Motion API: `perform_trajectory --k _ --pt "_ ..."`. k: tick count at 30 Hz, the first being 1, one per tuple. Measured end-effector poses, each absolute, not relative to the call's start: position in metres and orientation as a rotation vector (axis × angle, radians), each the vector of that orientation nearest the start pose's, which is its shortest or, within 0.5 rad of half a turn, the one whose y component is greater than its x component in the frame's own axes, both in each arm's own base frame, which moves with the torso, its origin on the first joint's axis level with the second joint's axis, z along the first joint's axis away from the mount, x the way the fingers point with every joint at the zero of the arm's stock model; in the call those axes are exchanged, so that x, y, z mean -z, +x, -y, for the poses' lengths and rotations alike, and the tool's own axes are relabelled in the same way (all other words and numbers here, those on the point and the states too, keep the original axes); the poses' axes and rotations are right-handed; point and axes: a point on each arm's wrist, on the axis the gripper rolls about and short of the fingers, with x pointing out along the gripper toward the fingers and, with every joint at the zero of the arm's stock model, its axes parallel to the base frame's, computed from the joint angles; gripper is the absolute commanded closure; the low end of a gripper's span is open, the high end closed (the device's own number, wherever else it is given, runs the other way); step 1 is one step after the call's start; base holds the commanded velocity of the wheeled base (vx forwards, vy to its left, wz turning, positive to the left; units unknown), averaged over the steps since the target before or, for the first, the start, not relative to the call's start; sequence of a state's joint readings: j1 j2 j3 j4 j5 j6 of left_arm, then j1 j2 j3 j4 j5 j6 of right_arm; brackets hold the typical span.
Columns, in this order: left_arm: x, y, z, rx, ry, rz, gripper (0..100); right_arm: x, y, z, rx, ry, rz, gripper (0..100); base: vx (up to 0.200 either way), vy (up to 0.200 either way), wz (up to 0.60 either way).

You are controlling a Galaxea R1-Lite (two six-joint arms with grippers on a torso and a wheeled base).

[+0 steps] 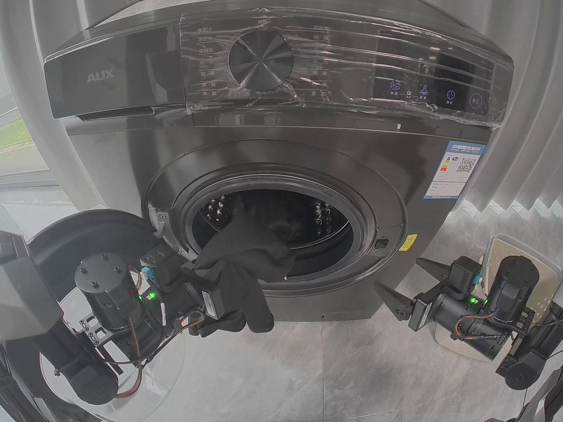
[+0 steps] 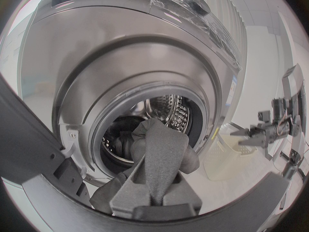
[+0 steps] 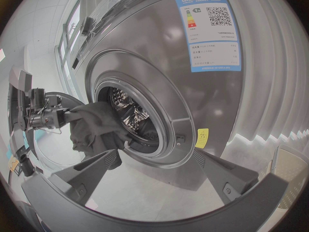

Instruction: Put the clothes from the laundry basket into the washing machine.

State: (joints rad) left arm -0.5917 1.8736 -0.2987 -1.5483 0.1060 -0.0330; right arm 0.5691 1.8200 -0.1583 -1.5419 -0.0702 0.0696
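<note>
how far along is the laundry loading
Done: the door is open, and some cloth seems to lie in the drum already. In hand: the left gripper is shut on a dark garment that drapes over the drum's rim, part in, part hanging outside. Left: push it in and let go. The right gripper is open and empty by the basket; whether it holds more clothes cannot be seen.

pleated white curtain (image 1: 531, 147) | grey tiled floor (image 1: 328, 370) | window (image 1: 14, 139) far left
</note>
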Motion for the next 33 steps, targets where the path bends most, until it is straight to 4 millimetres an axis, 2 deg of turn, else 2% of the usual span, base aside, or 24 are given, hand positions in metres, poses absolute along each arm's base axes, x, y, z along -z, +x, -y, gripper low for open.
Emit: perform_trajectory --k 7,18,25,33 --pt "-0.114 0.237 0.157 0.489 -0.056 0.008 100 -0.093 0.189 -0.129 -0.526 0.018 -0.16 0 0.0 0.0 0.0" --pt "-0.112 0.262 0.175 0.495 -0.101 0.037 100 -0.093 0.187 -0.13 -0.537 0.018 -0.162 0 0.0 0.0 0.0" --pt "-0.101 0.273 0.186 0.506 -0.111 0.02 100 -0.093 0.187 -0.13 -0.538 0.018 -0.161 0 0.0 0.0 0.0" --pt "-0.087 0.289 0.21 0.527 -0.162 0.011 100 -0.093 0.187 -0.13 -0.538 0.018 -0.16 0 0.0 0.0 0.0"
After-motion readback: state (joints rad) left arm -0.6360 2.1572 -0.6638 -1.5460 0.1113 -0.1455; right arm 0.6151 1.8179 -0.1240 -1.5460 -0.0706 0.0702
